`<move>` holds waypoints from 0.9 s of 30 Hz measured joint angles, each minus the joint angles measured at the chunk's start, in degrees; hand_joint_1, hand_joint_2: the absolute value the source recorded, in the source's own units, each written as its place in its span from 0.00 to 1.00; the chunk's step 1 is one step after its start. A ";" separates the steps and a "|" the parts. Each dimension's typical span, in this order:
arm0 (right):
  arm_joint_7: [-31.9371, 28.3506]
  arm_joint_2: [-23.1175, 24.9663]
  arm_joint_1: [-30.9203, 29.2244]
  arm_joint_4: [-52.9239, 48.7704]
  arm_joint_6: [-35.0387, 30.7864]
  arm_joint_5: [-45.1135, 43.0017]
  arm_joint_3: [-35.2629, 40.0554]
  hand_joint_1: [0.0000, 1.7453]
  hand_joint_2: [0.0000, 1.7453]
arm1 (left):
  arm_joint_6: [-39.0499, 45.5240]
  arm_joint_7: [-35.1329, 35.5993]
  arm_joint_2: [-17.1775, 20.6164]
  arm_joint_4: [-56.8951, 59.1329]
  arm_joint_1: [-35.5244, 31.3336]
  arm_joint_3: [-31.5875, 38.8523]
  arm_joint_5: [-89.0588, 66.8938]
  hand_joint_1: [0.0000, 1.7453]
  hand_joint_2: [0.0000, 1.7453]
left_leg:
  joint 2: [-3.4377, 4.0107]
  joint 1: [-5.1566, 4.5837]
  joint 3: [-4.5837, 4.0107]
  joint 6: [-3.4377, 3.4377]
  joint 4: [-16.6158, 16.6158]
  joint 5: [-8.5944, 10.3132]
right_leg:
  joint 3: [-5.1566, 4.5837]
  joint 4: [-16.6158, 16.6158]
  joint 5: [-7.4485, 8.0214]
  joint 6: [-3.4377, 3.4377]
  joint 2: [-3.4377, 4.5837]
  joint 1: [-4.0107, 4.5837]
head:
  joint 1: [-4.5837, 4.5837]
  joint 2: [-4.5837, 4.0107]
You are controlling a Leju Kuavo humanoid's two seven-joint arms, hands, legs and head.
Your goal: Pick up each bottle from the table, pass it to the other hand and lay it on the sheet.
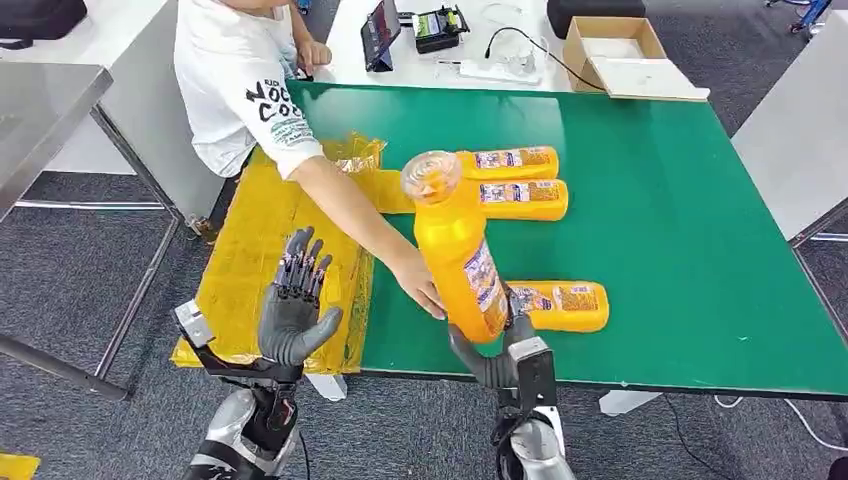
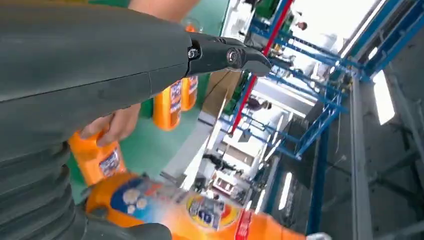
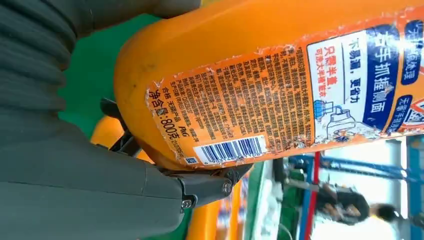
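Observation:
My right hand (image 1: 497, 358) grips an orange bottle (image 1: 458, 245) by its base and holds it upright, tilted a little, over the front edge of the green table (image 1: 680, 250). Its label fills the right wrist view, with the orange bottle (image 3: 260, 85) against my right hand (image 3: 75, 175). My left hand (image 1: 294, 312) is open with fingers spread, palm toward the bottle, above the yellow sheet (image 1: 250, 235). In the left wrist view, my left hand (image 2: 100, 65) is above the held bottle (image 2: 200, 215). Three more orange bottles lie on the table: two side by side (image 1: 512, 162) (image 1: 522, 199) and one near the front (image 1: 562, 305).
A person in a white shirt (image 1: 235, 80) stands at the table's left corner. Their arm crosses the sheet and their hand (image 1: 422, 292) reaches the bottle lying near the front. A cardboard box (image 1: 620, 55) and a tablet (image 1: 382, 32) sit on the white table behind.

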 measured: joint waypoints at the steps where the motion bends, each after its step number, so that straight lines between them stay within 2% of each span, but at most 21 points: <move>1: 0.00 0.24 -0.18 0.58 0.00 -0.05 0.20 1.00 1.00 | -0.02 0.04 0.07 0.00 0.00 -0.15 0.00 0.00 1.00 | 0.00 0.00 0.00 0.00 0.00 0.00 | 0.00 0.00 0.00 0.00 0.00 0.00 | -0.02 0.00; 9: -0.02 1.64 -3.20 6.19 0.50 -1.53 2.75 1.00 1.00 | -4.89 1.44 1.16 0.22 -0.65 -2.27 2.28 0.00 1.00 | 0.00 0.00 0.00 0.00 0.00 0.01 | 0.00 0.00 0.00 0.00 0.00 0.00 | 0.00 0.00; 15: -0.02 2.71 -6.16 9.69 -1.14 -2.12 5.53 1.00 1.00 | -5.55 1.40 2.12 1.57 -1.82 -4.20 -0.02 0.00 1.00 | 0.01 0.00 0.00 0.00 0.00 0.01 | 0.00 0.01 0.00 0.00 0.01 0.00 | 0.00 0.00; 27: -0.11 5.51 -11.04 23.42 -5.44 6.95 12.79 1.00 1.00 | -1.75 1.27 2.43 4.94 -4.24 -5.75 -2.84 0.00 1.00 | 0.01 0.01 0.01 -0.01 0.00 0.01 | -0.01 0.01 0.00 0.00 0.01 0.00 | 0.00 0.00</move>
